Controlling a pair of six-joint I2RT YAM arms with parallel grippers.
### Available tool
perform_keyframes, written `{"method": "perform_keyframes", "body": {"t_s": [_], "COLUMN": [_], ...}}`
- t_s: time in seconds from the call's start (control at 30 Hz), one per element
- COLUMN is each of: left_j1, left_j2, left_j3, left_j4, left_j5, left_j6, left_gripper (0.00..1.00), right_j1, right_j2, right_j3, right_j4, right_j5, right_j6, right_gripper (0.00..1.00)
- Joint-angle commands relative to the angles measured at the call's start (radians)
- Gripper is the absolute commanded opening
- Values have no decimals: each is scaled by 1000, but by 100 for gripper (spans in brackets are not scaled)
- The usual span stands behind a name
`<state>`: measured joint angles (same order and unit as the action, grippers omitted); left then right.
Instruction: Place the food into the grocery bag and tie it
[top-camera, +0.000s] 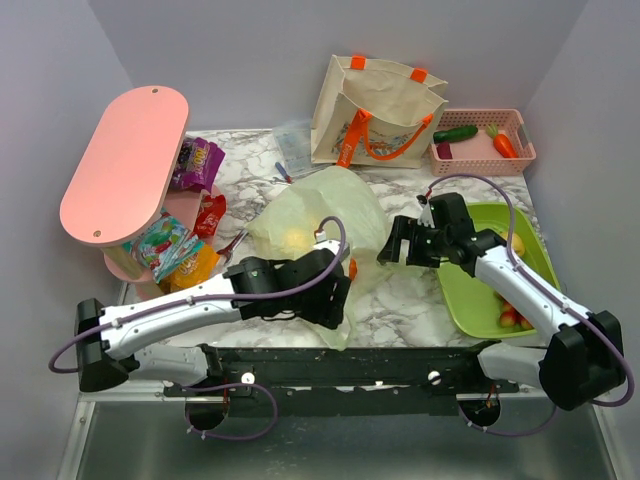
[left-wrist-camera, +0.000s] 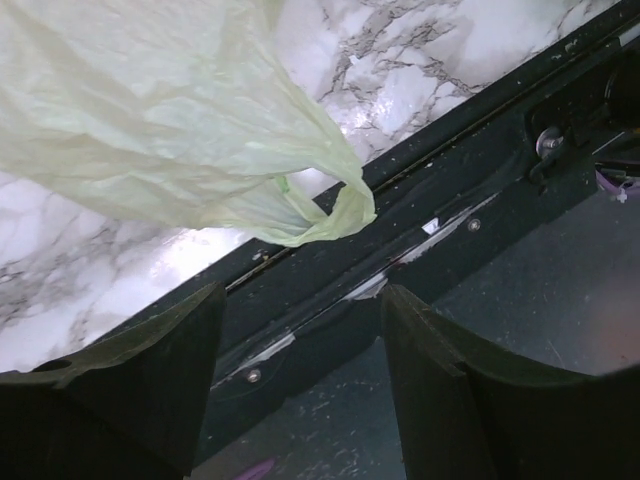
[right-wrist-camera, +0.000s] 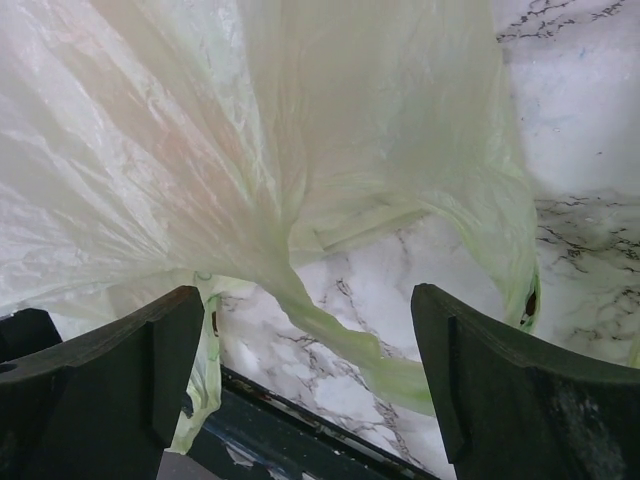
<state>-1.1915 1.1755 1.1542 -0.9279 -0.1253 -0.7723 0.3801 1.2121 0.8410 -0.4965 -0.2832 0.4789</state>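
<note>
The pale green grocery bag (top-camera: 310, 210) lies crumpled mid-table, with a yellowish fruit (top-camera: 293, 240) showing through it. My left gripper (top-camera: 335, 308) hovers over the bag's near corner, pointing at the table's black front rail. In the left wrist view the gripper (left-wrist-camera: 302, 300) is open and empty, and a bag handle loop (left-wrist-camera: 335, 212) lies just beyond the fingers. My right gripper (top-camera: 390, 245) is at the bag's right side. It (right-wrist-camera: 308, 300) stands open above a twisted handle strip (right-wrist-camera: 345, 335) of the bag (right-wrist-camera: 250, 130). More small food (top-camera: 510, 316) sits on the green tray (top-camera: 470, 300).
A beige canvas tote (top-camera: 375, 110) stands at the back. A pink basket (top-camera: 480, 150) with a cucumber and a carrot is at the back right. A pink shelf (top-camera: 125, 160) with snack packets (top-camera: 175, 250) fills the left side. The black rail (top-camera: 340, 360) runs along the near edge.
</note>
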Motion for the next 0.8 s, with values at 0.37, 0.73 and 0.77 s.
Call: {"method": "perform_keyframes", "body": {"t_s": [0.37,0.73,0.77], "left_j1": [-172,-230,-234], "left_j2": [386,437,427], "left_j3": [117,174,178], "left_j4": [108,-33,-53], "left_j5": [-57,-164,-181], "left_j6": [-33,-82,-86], "left_gripper": [63,64,66], "right_j1": [3,2,3], "right_j2": [13,52,54], "right_j3": [-39,-44,-38], "right_j4": [-7,-18,-22], "right_j5": [-84,-65,-58], "right_j6": [7,5,3], "right_gripper": [82,82,85]}}
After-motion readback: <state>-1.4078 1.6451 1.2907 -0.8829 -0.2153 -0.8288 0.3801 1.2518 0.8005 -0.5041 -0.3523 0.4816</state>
